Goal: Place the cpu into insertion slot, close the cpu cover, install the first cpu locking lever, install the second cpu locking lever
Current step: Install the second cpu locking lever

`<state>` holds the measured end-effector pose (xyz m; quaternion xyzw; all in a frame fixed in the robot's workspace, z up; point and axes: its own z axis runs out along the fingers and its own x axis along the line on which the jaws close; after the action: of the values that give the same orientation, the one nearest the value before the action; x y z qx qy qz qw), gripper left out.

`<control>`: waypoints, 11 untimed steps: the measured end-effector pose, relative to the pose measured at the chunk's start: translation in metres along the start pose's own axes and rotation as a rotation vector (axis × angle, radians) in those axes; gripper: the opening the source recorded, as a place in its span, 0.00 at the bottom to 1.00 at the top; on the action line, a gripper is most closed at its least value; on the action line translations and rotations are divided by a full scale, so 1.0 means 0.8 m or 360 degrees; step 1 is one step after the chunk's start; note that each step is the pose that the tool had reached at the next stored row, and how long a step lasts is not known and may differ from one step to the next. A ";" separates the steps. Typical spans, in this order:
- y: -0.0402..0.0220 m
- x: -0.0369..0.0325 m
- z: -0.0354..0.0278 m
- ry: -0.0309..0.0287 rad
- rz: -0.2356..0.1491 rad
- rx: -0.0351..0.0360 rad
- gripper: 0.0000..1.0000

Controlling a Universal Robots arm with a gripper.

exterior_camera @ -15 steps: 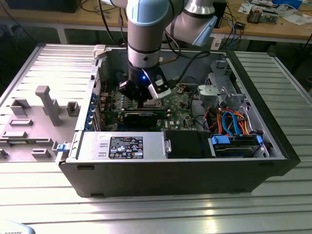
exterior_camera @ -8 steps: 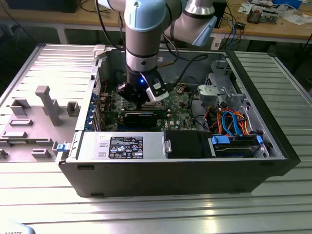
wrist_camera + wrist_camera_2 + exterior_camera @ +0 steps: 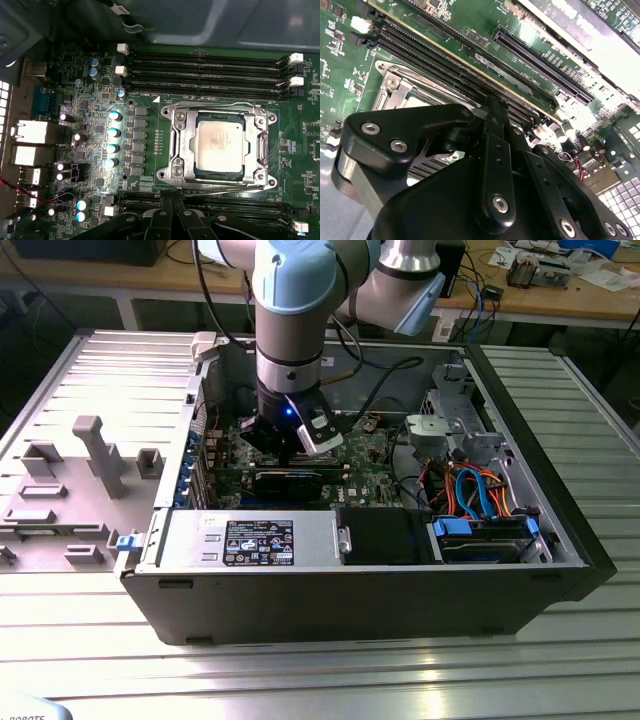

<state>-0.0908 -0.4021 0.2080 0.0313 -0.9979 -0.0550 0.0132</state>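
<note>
A: Since the cpu [image 3: 219, 145] already lies flat in the insertion slot [image 3: 217, 146] in the first wrist view, how much of the job would you call done?

B: The seating and the cover, I judge. The cpu cover [image 3: 183, 145] lies down around the chip, silver frame on all sides, the metal top showing through its window.

A: And the levers?

B: Thin wires run along the 12 o'clock and 6 o'clock edges of the frame. Whether either is hooked under its catch I cannot tell, so I would count both as possibly still open work.

A: Where is the gripper [image 3: 172, 212]?

B: Just past the socket's 6 o'clock edge, over the memory slots [image 3: 210, 70], holding nothing I can see. Its fingers [image 3: 492, 145] look drawn together, tips near the board.

A: And from outside?

B: In the exterior view the arm reaches straight down into the open computer case [image 3: 560, 550], over the motherboard [image 3: 360, 455].
</note>
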 end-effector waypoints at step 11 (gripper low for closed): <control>-0.0077 0.0026 -0.0008 -0.00035 -0.0002 -0.0058 0.11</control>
<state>-0.0925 -0.4084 0.2080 0.0316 -0.9967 -0.0733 0.0126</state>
